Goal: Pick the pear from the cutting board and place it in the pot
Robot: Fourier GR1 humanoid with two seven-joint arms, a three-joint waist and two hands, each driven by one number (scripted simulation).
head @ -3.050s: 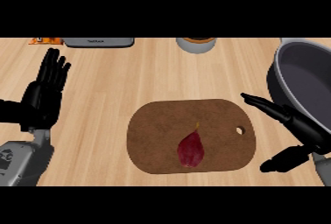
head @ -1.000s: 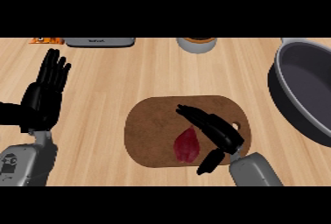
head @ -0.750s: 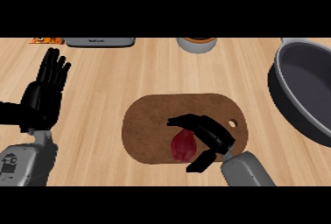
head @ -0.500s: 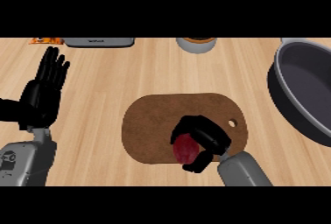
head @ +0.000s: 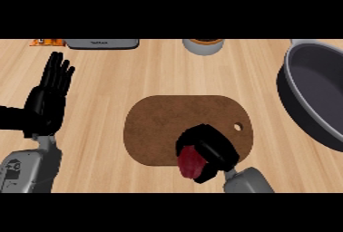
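Right hand (head: 213,152) now clasps pear (head: 192,163) (board's (head: 161,131) near edge)

Right hand (head: 209,149) curled round pear (head: 192,163) on cutting board (head: 161,131)

The dark red pear (head: 192,163) lay at the near edge of the brown, rounded cutting board (head: 167,127), partly hidden under curled fingers, while the dark grey pot (head: 315,90) stood well apart at the right.
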